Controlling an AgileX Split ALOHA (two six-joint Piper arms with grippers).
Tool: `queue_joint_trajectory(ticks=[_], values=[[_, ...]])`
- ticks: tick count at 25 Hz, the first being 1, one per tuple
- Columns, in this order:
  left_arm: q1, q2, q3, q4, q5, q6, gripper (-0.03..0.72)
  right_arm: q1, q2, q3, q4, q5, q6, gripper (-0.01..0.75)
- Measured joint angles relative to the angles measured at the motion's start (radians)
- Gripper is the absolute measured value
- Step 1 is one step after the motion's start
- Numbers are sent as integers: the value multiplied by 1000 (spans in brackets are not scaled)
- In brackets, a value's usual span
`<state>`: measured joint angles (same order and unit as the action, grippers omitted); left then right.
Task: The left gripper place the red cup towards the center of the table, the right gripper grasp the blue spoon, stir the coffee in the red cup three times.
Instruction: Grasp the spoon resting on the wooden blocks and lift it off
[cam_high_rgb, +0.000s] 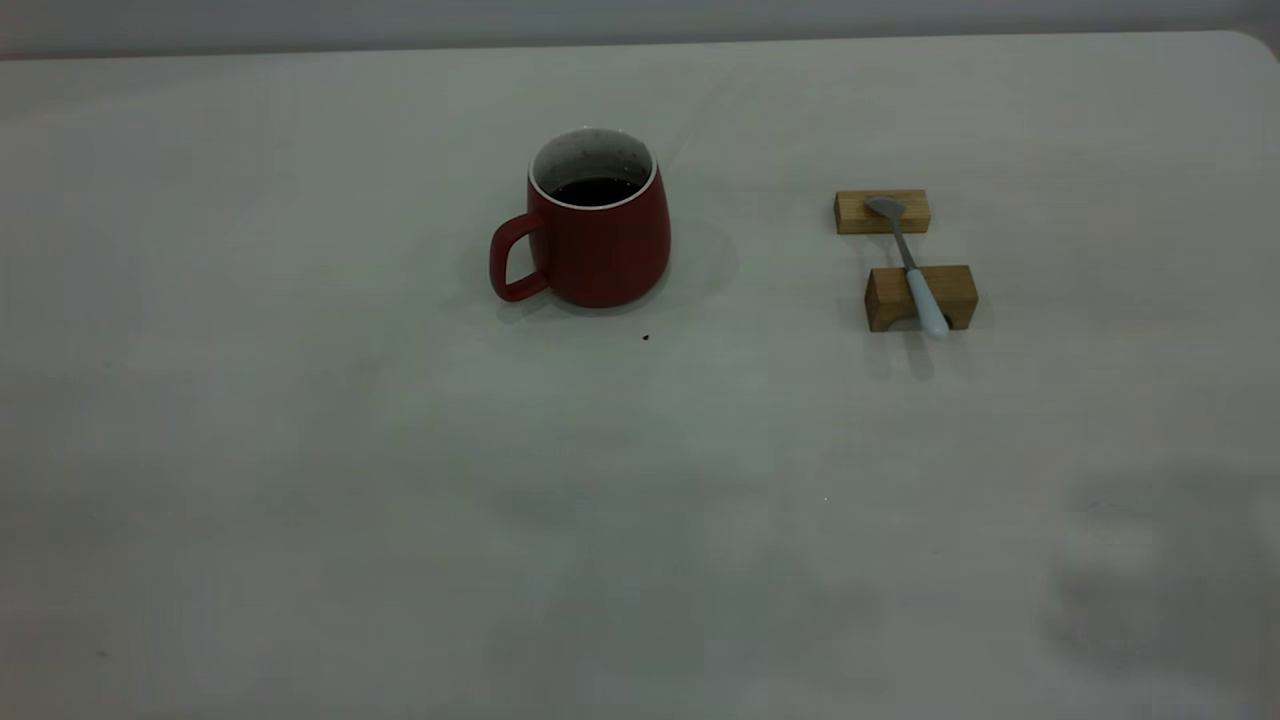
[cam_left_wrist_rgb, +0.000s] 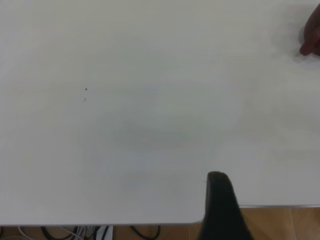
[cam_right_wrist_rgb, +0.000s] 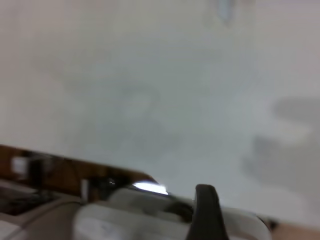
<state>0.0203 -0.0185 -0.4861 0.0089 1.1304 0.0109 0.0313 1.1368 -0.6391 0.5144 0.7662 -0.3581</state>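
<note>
Exterior view, from left to right. At the left, only the plain off-white table (cam_high_rgb: 300, 450), matte, with faint grey shadows near the front. Near the middle, a little to the far side, the red cup (cam_high_rgb: 600, 235), standing upright, handle turned to the left, white speckled inside. In it, the coffee (cam_high_rgb: 596, 190), dark, almost black, well below the rim. Just near of the cup, a tiny dark speck (cam_high_rgb: 645, 337) on the surface. To the right, well apart from the cup, two small wooden blocks: the far block (cam_high_rgb: 850, 212) lying flat, the near block (cam_high_rgb: 955, 296) higher. Across both, the blue spoon (cam_high_rgb: 912, 268), grey bowl resting on the far block, pale blue handle lying on the near block and sticking out past it toward the near side. At the far right, the rounded corner of the table, and behind the far edge a grey wall (cam_high_rgb: 600, 20).

Left wrist view: the left gripper (cam_left_wrist_rgb: 218, 200) above the table edge, touching nothing; open or closed, impossible to tell. Beyond the edge, a wooden floor (cam_left_wrist_rgb: 280, 222) and some cables (cam_left_wrist_rgb: 75, 232).

Right wrist view: the right gripper (cam_right_wrist_rgb: 205, 210) near a table edge, also holding nothing visible; open or closed, again impossible to tell.
</note>
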Motion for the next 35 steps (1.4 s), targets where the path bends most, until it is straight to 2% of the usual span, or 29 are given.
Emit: queue_joint_trajectory(ticks=[5, 10, 14, 20, 26, 35], values=[[0, 0, 0, 0, 0, 0, 551, 10, 254, -108, 148, -56, -163, 612], [0, 0, 0, 0, 0, 0, 551, 88, 487, -247, 163, -69, -187, 603], [0, 0, 0, 0, 0, 0, 551, 166, 671, -361, 116, -71, -100, 594], [0, 0, 0, 0, 0, 0, 551, 256, 909, -570, -88, -47, 153, 593], [0, 0, 0, 0, 0, 0, 551, 260, 1070, -732, -151, -32, 253, 593], [0, 0, 0, 0, 0, 0, 551, 260, 1193, -787, -201, -22, 278, 593]])
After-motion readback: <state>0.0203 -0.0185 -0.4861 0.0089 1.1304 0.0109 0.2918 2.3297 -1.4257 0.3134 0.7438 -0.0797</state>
